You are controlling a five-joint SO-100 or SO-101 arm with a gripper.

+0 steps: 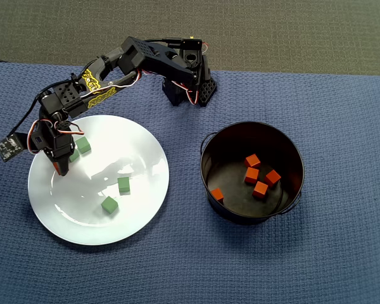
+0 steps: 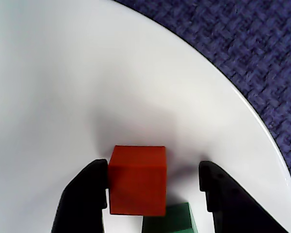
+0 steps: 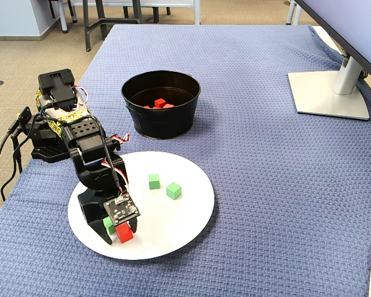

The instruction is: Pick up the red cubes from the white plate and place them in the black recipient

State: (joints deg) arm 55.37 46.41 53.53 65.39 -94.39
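One red cube (image 2: pixel 136 179) lies on the white plate (image 2: pixel 63 97) between the fingers of my gripper (image 2: pixel 154 171). The gripper is open: its left finger touches the cube's side, while a gap separates the right finger from it. In the fixed view the same cube (image 3: pixel 124 232) sits near the plate's (image 3: pixel 185 216) front edge under the gripper (image 3: pixel 119 234). From overhead the gripper (image 1: pixel 60 161) hides this cube at the left of the plate (image 1: pixel 139 183). The black recipient (image 1: pixel 206 166) stands right of the plate, with several red cubes (image 1: pixel 252 175) inside.
A green cube (image 2: pixel 169 221) rests just behind the red one, close to the fingers. Green cubes (image 1: pixel 83 145) (image 1: pixel 123 184) (image 1: pixel 109 204) lie on the plate. The arm base (image 1: pixel 190 82) stands at the back. A monitor stand (image 3: pixel 328 93) is far right in the fixed view.
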